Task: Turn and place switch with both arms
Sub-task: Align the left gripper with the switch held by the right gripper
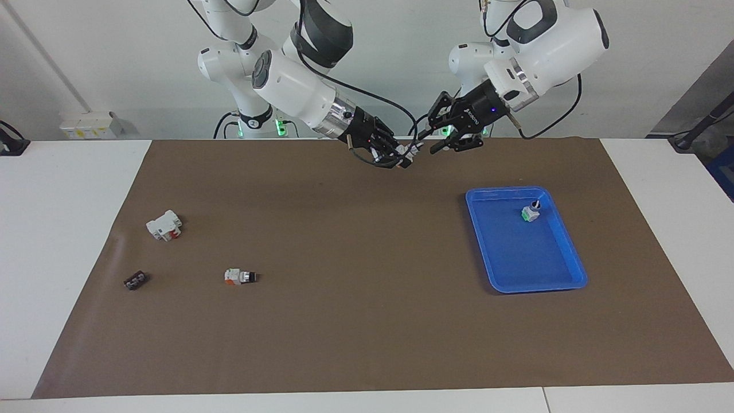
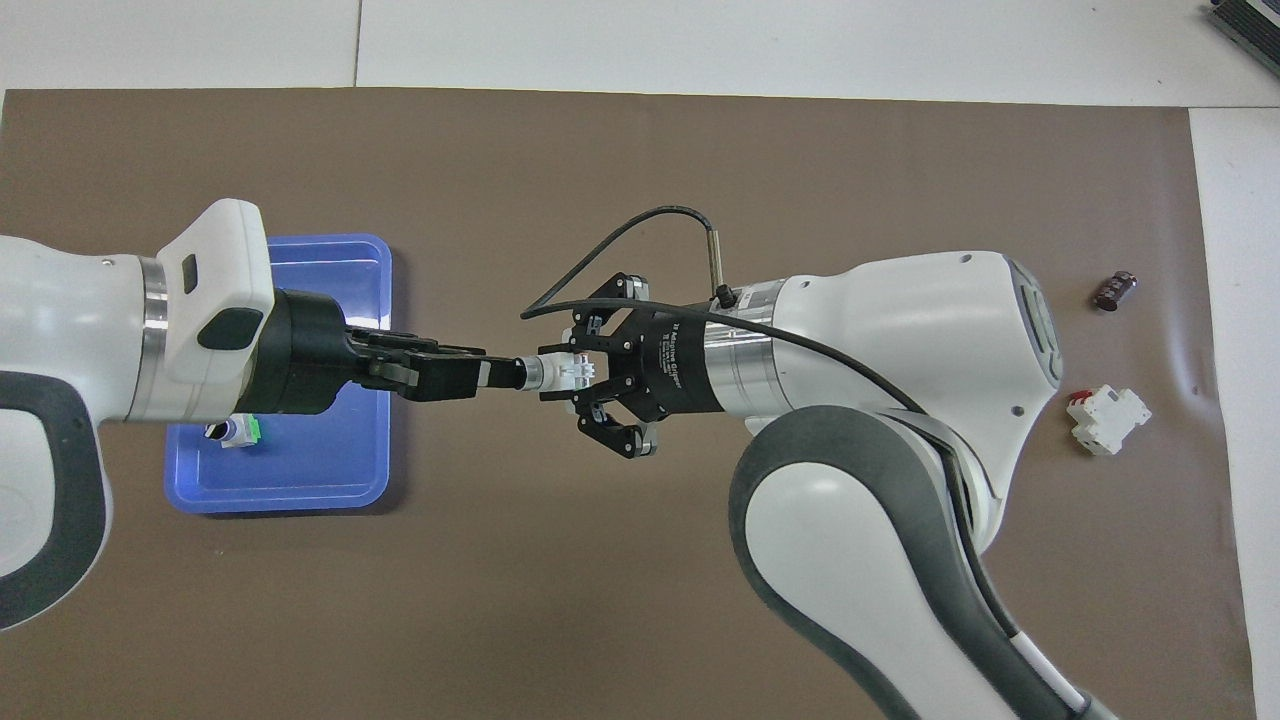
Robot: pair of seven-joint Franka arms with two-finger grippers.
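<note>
The switch (image 1: 409, 150) (image 2: 560, 372), white-bodied with its knob end pointing toward the left arm, hangs in the air over the middle of the mat. My right gripper (image 1: 403, 154) (image 2: 578, 373) is shut on its white body. My left gripper (image 1: 429, 144) (image 2: 497, 377) reaches in from the tray's side and has its tip at the knob end, covering the black knob in the overhead view. Whether it grips the knob cannot be made out.
A blue tray (image 1: 516, 269) (image 2: 300, 480) toward the left arm's end holds another switch (image 1: 530, 213) (image 2: 235, 432). A third switch (image 1: 238, 276), a white block with a red part (image 1: 164, 225) (image 2: 1107, 420) and a small black piece (image 1: 135, 280) (image 2: 1115, 290) lie toward the right arm's end.
</note>
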